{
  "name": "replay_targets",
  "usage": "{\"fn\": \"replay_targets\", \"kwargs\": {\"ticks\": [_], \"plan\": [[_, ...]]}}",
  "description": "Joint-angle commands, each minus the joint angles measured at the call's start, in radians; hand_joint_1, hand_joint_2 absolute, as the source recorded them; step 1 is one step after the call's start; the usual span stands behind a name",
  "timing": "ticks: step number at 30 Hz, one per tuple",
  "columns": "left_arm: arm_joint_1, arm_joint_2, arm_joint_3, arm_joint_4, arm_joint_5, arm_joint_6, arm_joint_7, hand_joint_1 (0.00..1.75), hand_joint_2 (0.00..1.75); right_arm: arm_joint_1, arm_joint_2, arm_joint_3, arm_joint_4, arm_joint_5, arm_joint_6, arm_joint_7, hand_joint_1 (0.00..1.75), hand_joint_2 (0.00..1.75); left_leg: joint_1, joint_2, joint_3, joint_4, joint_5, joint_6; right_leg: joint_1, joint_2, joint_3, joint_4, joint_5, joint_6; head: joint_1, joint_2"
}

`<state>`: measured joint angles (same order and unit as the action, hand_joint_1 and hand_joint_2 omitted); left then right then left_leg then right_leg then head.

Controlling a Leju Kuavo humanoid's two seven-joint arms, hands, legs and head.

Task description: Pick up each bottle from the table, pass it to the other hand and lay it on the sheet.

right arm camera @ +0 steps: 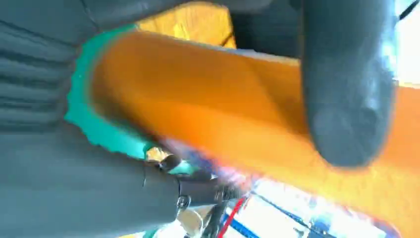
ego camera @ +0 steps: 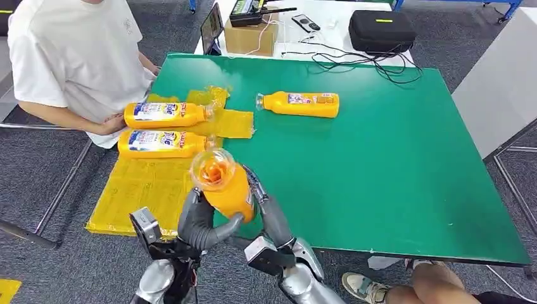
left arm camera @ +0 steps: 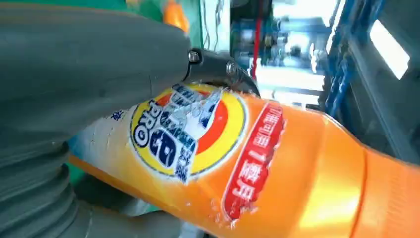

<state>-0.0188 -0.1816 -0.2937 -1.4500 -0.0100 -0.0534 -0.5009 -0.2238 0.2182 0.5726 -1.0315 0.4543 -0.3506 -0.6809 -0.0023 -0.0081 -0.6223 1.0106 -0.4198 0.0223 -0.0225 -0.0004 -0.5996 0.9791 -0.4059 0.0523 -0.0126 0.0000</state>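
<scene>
An orange detergent bottle stands upright above the table's near edge, its clear-capped neck towards me. My left hand wraps it from the left and below, and my right hand is open at its right side. Close up, the labelled bottle lies against my left hand. In the right wrist view my right hand has its thumb over the bottle. Two more bottles lie on the yellow sheet. Another bottle lies on the green table.
A person in a white shirt sits at the table's left, one hand beside the sheet. A white table behind carries a cardboard box, a black case and cables. Someone's shoe and knee are at the bottom right.
</scene>
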Motion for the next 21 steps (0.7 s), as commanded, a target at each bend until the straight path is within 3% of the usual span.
{"fn": "replay_targets", "kwargs": {"ticks": [1,6,9,14,16,21], "plan": [[-0.043,0.046,0.077,0.056,-0.068,0.043,-0.002,1.75,1.75,0.013,-0.031,-0.074,-0.033,-0.026,-0.007,-0.011,0.0,0.0,0.001,0.0,0.005,-0.001,-0.002,-0.002,0.002,-0.001,0.006,-0.001,-0.002,-0.003,-0.001,0.0],[-0.079,0.086,0.07,0.104,-0.315,0.197,0.02,1.75,1.75,0.025,-0.025,-0.122,-0.065,-0.049,-0.023,-0.017,0.0,0.0,0.001,-0.001,0.005,0.0,-0.002,-0.002,0.001,-0.001,0.006,-0.001,-0.002,-0.003,-0.001,0.0],[-0.141,0.122,0.092,0.224,-0.499,0.298,0.094,1.75,1.75,0.035,-0.032,-0.141,-0.093,-0.072,-0.034,-0.017,0.0,0.0,0.001,-0.003,0.005,-0.001,0.0,-0.002,0.001,-0.003,0.005,-0.001,-0.001,-0.003,0.0,0.0],[-0.247,0.15,0.145,0.451,-0.659,0.384,0.09,1.75,1.75,0.028,-0.042,-0.142,-0.105,-0.113,-0.05,-0.017,0.0,0.0,0.0,-0.001,0.003,-0.002,0.001,-0.001,0.001,-0.002,0.003,-0.001,0.0,-0.002,-0.001,0.0],[-0.271,0.174,0.127,0.519,-0.786,0.441,0.15,1.75,1.75,0.041,-0.047,-0.136,-0.117,-0.119,-0.052,-0.017,0.0,0.0,0.001,-0.002,0.005,-0.002,0.001,-0.002,0.001,-0.002,0.005,-0.001,-0.001,-0.003,-0.001,0.0],[-0.243,0.228,0.112,0.603,-1.041,0.412,0.323,1.75,1.75,0.121,-0.077,-0.119,-0.256,-0.124,-0.099,-0.017,0.0,0.0,0.002,0.001,0.008,-0.002,-0.001,-0.003,0.002,0.001,0.007,-0.002,-0.002,-0.003,-0.001,0.0]]}}
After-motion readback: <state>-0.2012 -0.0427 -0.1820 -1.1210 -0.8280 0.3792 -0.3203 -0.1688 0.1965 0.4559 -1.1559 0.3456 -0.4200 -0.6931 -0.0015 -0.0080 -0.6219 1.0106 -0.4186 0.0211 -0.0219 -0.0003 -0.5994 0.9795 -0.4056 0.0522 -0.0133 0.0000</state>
